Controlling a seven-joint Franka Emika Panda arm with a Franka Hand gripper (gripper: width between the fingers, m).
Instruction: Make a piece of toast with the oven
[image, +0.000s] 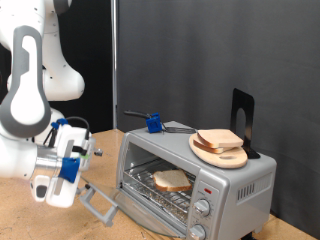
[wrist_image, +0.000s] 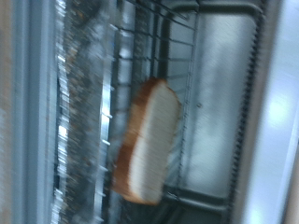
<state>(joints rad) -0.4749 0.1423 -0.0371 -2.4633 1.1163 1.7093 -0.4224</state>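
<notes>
Currently the oven (image: 197, 172) fills the lower right of the exterior view, door (image: 100, 205) dropped open toward lower centre, knobs at its right end. Arm occupies the left side of the frame; gripper (image: 62, 170) sits lower left, just beside the open door's edge, with nothing seen between its fingers. Jaw state: open, though fingers blurred and partly hidden behind the blue mount. The piece of toast (image: 172, 180) lies flat on the wire rack (image: 160, 190) inside the cavity, well apart from the gripper; wrist view looks straight in at it (wrist_image: 149, 142), resting on the rack bars with the cavity wall behind. So loading looks done, door not yet shut. On the oven roof at upper right: a wooden plate (image: 232, 158) carrying two stacked bread slices (image: 219, 141), a black stand behind them, a small blue object (image: 153, 123) further left. Handling guess: slice is light, soft, compressible, crumbly at the crust; best pinched across opposite crust edges, gently, not the spongy centre.
</notes>
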